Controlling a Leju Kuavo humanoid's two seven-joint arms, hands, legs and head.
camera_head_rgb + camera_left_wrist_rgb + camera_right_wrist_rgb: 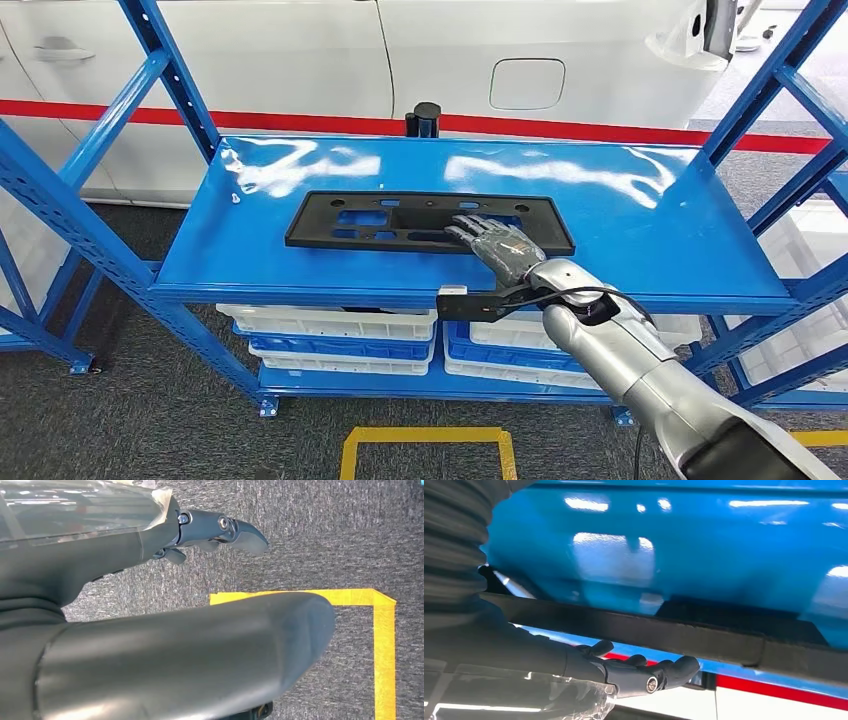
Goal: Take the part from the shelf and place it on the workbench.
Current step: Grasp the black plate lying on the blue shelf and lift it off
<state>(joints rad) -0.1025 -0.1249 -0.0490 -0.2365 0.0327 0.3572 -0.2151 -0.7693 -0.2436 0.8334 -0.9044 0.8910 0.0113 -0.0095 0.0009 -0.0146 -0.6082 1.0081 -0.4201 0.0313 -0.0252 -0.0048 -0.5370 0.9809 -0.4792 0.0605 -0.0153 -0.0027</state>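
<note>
Right hand (497, 243) over flat black part (380, 220) (cut-outs), glossy shelf (650, 230).

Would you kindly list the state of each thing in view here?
Black plastic panel: flat on the blue shelf top, not lifted.
Right hand: over the panel's right part, fingers extended, no grip.
Left hand: hanging over the carpet, holding nothing.
White trays: stacked on the lower shelf.

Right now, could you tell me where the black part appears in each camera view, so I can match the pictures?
Head view: the black part lies flat on the blue shelf top, the right hand over its near right portion.
Left wrist view: not in it; the left hand hangs over grey carpet with yellow tape.
Right wrist view: a dark bar across the middle.
Shared landmark: the glossy blue shelf top, in the head and right wrist views.
</note>
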